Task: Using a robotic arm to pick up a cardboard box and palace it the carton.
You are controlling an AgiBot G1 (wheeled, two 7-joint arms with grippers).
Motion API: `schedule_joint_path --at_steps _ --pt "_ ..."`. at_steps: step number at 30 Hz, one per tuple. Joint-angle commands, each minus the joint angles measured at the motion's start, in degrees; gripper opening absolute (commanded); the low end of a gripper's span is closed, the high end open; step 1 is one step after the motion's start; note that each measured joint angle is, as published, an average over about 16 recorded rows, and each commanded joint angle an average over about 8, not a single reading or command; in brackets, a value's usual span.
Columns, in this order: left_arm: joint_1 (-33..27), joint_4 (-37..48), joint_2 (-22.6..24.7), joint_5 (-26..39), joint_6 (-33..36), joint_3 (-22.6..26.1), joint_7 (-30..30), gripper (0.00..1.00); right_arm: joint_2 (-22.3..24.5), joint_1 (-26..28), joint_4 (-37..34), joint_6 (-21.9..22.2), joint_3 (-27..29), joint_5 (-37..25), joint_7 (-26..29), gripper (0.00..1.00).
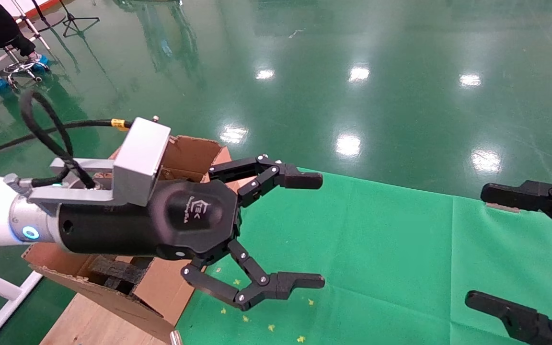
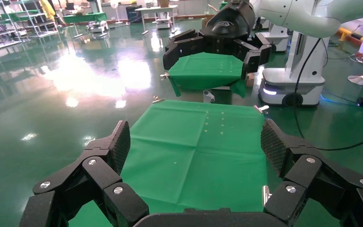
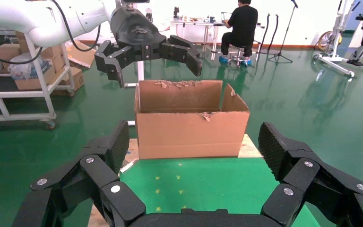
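The carton (image 1: 192,154) stands at the left end of the green-covered table (image 1: 376,249), flaps up, with black foam (image 1: 113,270) inside. My left gripper (image 1: 321,230) on the white robotic arm hovers over the carton's inner edge, open and empty, pointing across the cloth. At the table's right end my right gripper (image 1: 476,244) hangs open and empty too. The right wrist view faces the carton (image 3: 191,132) with the left gripper (image 3: 157,66) above it. The left wrist view shows only bare cloth (image 2: 198,146) between its pads. The cardboard box is out of view.
A wooden board (image 1: 89,321) lies under the carton. A person sits on a stool (image 1: 22,67) at the far left on the green floor, next to a tripod (image 1: 77,21). A trolley with boxes (image 3: 28,71) stands behind the carton.
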Motion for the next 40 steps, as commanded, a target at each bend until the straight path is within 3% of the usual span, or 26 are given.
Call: schedule_joint_path --at_steps 1,40 --pt "0.0 0.0 0.0 0.0 0.0 0.0 0.0 1.0 0.0 0.0 0.0 0.0 0.0 0.0 0.0 1.0" --pt "0.0 0.01 0.0 -0.01 0.0 0.0 0.0 1.0 0.0 0.0 0.0 0.0 0.0 0.0 0.0 1.0"
